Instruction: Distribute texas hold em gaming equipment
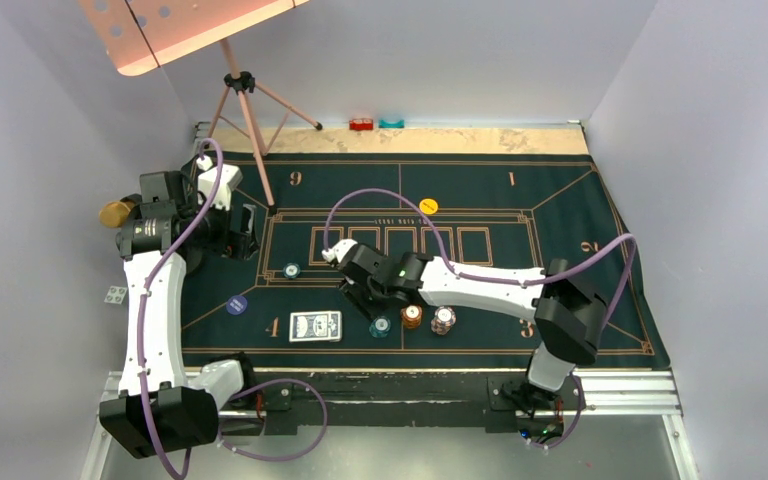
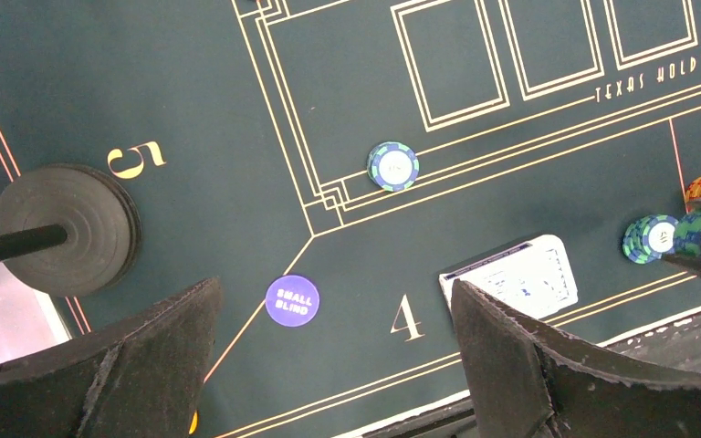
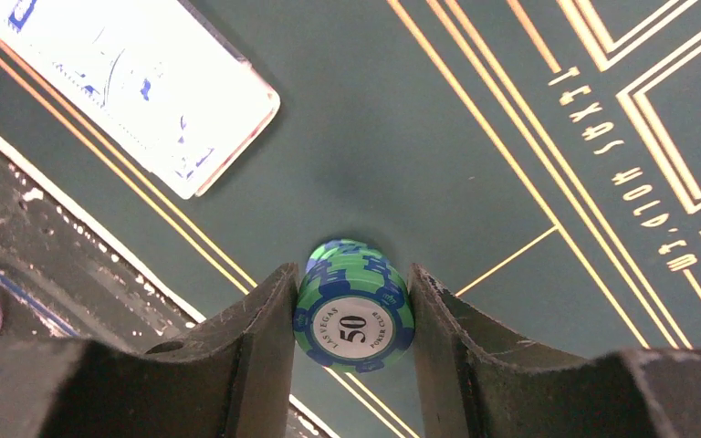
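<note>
the right gripper (image 3: 351, 274) pinches a teal chip stack (image 3: 354, 319) near the cards (image 3: 137, 82).

Place: robot lab booth
Enclosure: plain white walls (image 1: 460, 60) on 3 sides
Lighting: lamp panel (image 1: 175, 25) on tripod (image 1: 243, 100)
Mounting: metal rail (image 1: 630, 390)

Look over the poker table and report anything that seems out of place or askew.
A tripod leg stands on the green mat near the 6, and a black disc on a rod sits beside the 5; neither is poker gear. The card deck is not neatly squared.
</note>
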You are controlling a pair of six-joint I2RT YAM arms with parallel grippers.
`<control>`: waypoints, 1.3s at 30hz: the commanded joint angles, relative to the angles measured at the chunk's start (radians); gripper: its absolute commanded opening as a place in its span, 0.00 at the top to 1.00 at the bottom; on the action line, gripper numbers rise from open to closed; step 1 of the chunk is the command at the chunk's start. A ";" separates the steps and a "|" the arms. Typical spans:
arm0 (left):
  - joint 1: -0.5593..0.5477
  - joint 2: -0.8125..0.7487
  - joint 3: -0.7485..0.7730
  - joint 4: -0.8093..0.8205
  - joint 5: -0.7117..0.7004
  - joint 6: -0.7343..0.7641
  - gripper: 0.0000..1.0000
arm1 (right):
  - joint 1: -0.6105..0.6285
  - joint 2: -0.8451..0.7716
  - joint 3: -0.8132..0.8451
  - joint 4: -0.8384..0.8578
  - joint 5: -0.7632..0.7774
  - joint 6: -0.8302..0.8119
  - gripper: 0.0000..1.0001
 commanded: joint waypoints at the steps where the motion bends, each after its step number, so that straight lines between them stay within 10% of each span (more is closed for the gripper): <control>1: -0.002 -0.019 0.007 -0.004 0.000 0.032 0.00 | -0.092 -0.040 0.086 -0.017 0.043 0.021 0.60; 10: -0.002 -0.015 0.007 -0.016 -0.008 0.056 0.00 | -0.485 0.105 0.277 -0.004 0.093 0.038 0.71; 20: -0.002 -0.019 0.007 -0.033 -0.010 0.078 0.00 | -0.658 0.431 0.611 -0.081 0.138 0.043 0.74; 39: -0.003 -0.016 -0.018 -0.030 -0.004 0.106 0.00 | -0.794 0.437 0.489 -0.061 0.144 0.110 0.71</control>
